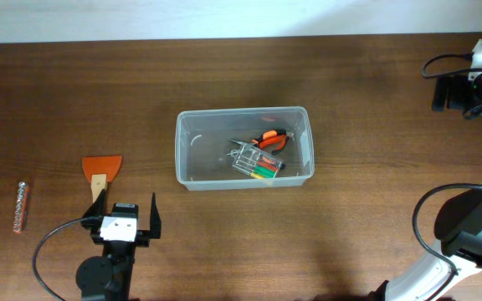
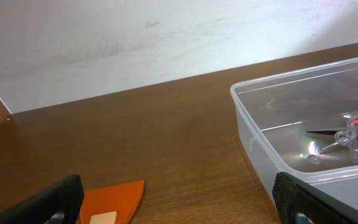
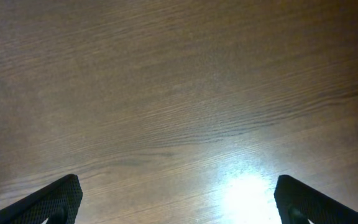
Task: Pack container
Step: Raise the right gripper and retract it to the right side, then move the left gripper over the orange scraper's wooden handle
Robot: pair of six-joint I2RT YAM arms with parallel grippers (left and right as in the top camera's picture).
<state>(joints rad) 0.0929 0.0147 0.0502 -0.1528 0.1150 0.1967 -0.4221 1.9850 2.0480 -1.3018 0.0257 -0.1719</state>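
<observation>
The container (image 1: 180,152), a clear rectangular bin, stands at the middle of the wooden table. Inside it lie orange-handled pliers (image 1: 270,140) and a small clear case of coloured bits (image 1: 259,165). An orange scraper (image 1: 101,170) with a wooden handle lies to the left, and a strip of bits (image 1: 21,206) further left. My left gripper (image 1: 126,206) is open just right of the scraper's handle, holding nothing. In the left wrist view the scraper (image 2: 114,198) sits by the left finger and the container (image 2: 260,146) at right. My right gripper (image 3: 178,208) is open over bare wood.
The right arm (image 1: 465,227) curls along the table's right edge, with its elbow and cables (image 1: 467,88) at the far right. A pale wall (image 2: 135,43) runs behind the table's far edge.
</observation>
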